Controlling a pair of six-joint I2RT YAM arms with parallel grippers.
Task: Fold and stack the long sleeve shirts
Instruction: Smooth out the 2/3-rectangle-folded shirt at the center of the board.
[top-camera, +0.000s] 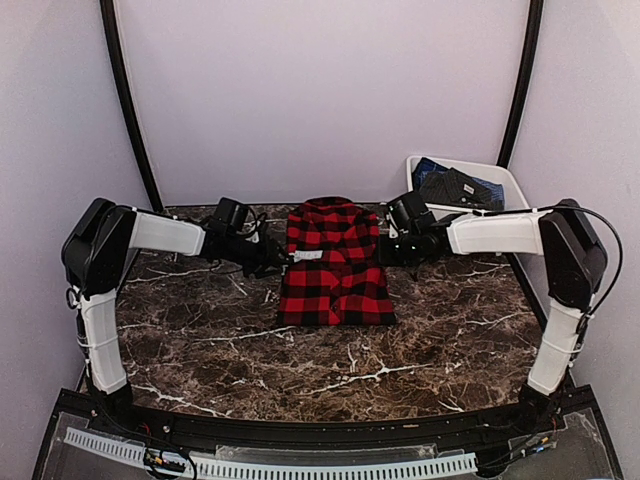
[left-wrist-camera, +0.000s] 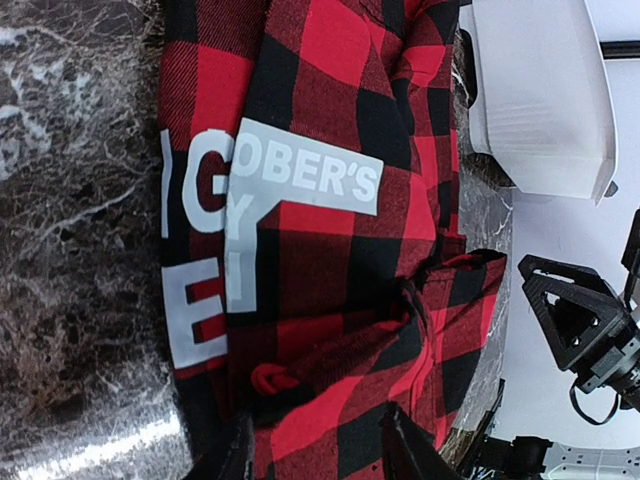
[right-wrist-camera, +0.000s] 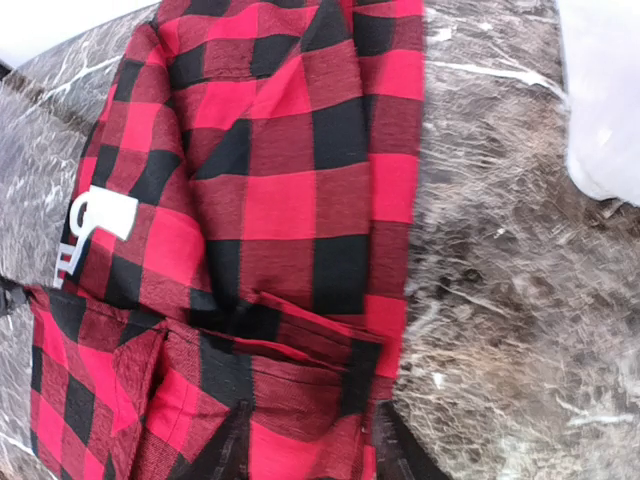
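Folded red-and-black flannel shirt (top-camera: 335, 270) lies mid-table on dark marble table (top-camera: 200, 340), collar far. Your left gripper (top-camera: 283, 258) sits at its left edge, your right gripper (top-camera: 385, 246) at its right. Far right: white tub (top-camera: 507, 182) holding dark clothing (top-camera: 455, 187).

Left wrist view: the red-and-black checked shirt (left-wrist-camera: 400, 300) is showing a pale printed patch (left-wrist-camera: 320, 178) reading "OBER'S". Beside it, larger white letters (left-wrist-camera: 190, 200) are running across the folds. "G" and "E" are reading clearly, while the others are disappearing into creases. Right wrist view: a white print fragment (right-wrist-camera: 100, 215) is showing, illegible. Top view: a white bar (top-camera: 308, 256) is appearing on the shirt, unreadable.
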